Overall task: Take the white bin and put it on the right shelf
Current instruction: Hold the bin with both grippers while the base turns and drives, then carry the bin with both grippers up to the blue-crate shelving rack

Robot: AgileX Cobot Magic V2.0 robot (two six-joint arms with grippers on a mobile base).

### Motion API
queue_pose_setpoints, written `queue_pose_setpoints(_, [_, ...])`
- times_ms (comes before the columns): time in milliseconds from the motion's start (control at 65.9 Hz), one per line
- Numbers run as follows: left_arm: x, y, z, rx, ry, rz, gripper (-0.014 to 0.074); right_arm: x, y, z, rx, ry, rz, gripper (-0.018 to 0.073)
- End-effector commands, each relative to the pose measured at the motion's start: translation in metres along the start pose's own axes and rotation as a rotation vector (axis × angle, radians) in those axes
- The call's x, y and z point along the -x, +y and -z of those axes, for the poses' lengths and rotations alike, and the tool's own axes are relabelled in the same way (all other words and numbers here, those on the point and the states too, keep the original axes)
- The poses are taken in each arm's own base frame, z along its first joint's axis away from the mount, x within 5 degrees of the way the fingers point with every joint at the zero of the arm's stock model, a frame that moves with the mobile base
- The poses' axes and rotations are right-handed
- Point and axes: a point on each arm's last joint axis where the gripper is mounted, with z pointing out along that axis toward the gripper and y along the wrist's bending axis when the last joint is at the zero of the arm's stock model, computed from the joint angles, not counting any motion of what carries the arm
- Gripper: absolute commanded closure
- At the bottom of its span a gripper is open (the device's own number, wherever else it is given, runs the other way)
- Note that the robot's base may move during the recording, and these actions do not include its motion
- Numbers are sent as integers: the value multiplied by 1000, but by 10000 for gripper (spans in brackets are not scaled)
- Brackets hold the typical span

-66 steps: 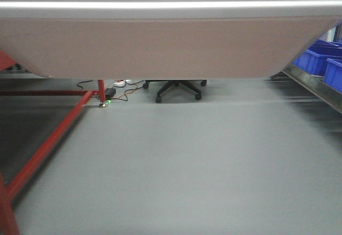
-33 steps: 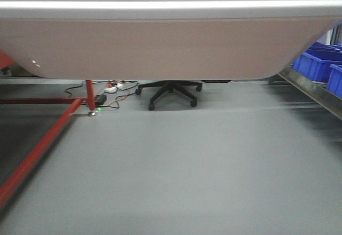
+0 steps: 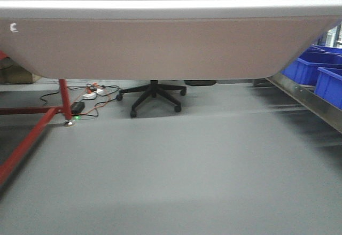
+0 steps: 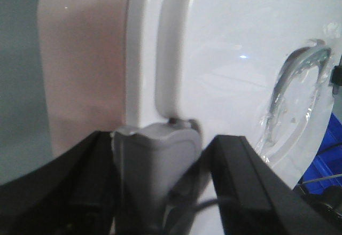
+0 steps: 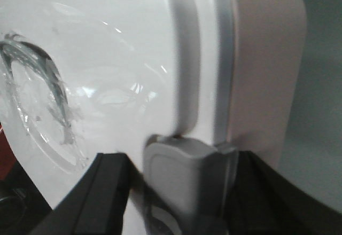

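Front-facing view: chair (image 3: 154, 93) and red frame (image 3: 63, 99) drift left, blue crates (image 3: 307, 69) loom closer, so the rig is turning right; left tool (image 4: 165, 149) and right tool (image 5: 179, 165) clamp white bin (image 3: 160, 48).

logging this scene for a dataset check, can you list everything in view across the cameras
white bin: one, pinkish-white, fills the top of the front view, off the floor
lid: one, glossy white, on the bin
clasps: two, grey, one at each end of the lid
blue crates: several, blue, far right, partly cropped
right shelf: one, steel, under the crates
red frame: one, red, left
office chair base: one, black, centre back
cables: a tangle, mixed colours, on the floor by the frame leg
floor: grey
left gripper: one, black, fingers either side of a clasp
right gripper: one, black, fingers either side of the other clasp
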Motion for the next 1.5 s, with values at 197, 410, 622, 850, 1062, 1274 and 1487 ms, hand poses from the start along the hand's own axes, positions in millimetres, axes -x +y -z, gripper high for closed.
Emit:
queue_pose_setpoints(197, [4,-28,6,-215,-12,-3,377,6,29,8,208,-43,-10,230])
queue_pose_setpoints(410, [4,-28,6,-215,-12,-3,377,6,29,8,208,-43,-10,230])
queue_pose_setpoints(622, [4,-28,6,-215,-12,-3,377,6,29,8,208,-43,-10,230])
queue_pose_setpoints(850, [4,-28,6,-215,-12,-3,377,6,29,8,208,-43,-10,230])
queue_pose_setpoints(1062, [4,-28,6,-215,-12,-3,377,6,29,8,208,-43,-10,230])
queue_pose_setpoints(1274, [4,-28,6,-215,-12,-3,377,6,29,8,208,-43,-10,230])
queue_pose_setpoints(1487, [4,-28,6,-215,-12,-3,377,6,29,8,208,-43,-10,230])
